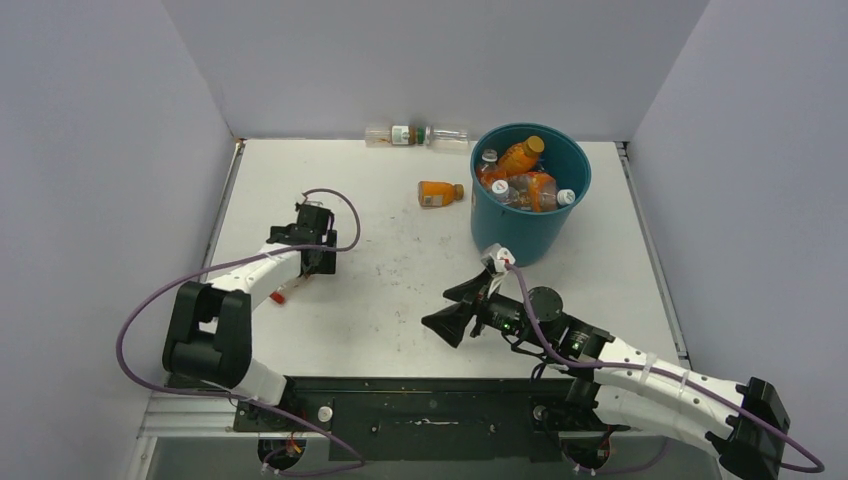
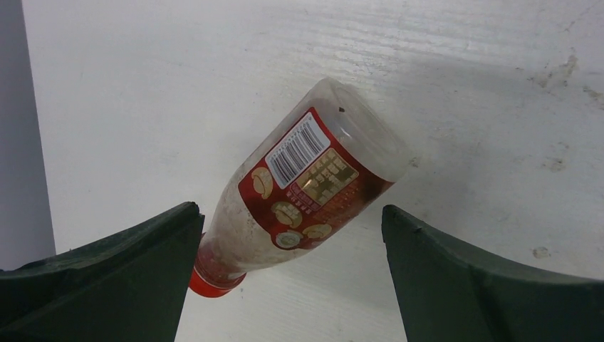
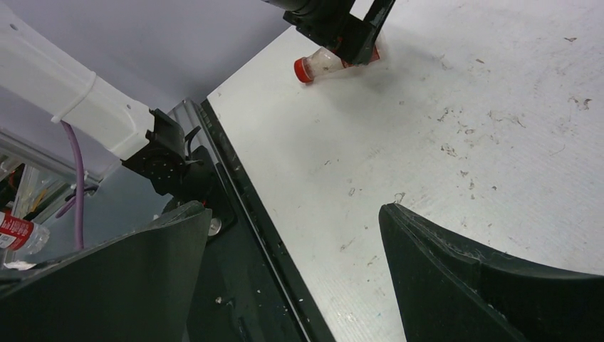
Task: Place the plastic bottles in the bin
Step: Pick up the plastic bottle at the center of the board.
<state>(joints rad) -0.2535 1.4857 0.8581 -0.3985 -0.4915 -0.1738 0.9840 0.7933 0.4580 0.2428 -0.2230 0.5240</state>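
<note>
A clear plastic bottle (image 2: 306, 189) with a red label and red cap lies on its side on the table, directly under my left gripper (image 2: 290, 210). The gripper is open and its fingers stand either side of the bottle without touching it. From above, only the bottle's cap end (image 1: 279, 295) shows below the left gripper (image 1: 312, 262). The teal bin (image 1: 520, 232) stands at the back right with several bottles inside. An orange bottle (image 1: 440, 193) lies left of it. My right gripper (image 1: 452, 308) hangs open and empty in front of the bin.
Two clear bottles (image 1: 390, 135) (image 1: 447, 137) lie along the back wall. The right wrist view shows the table's black near edge (image 3: 249, 206), the left arm over the red-capped bottle (image 3: 320, 65), and another bottle (image 3: 18, 234) below table level at far left.
</note>
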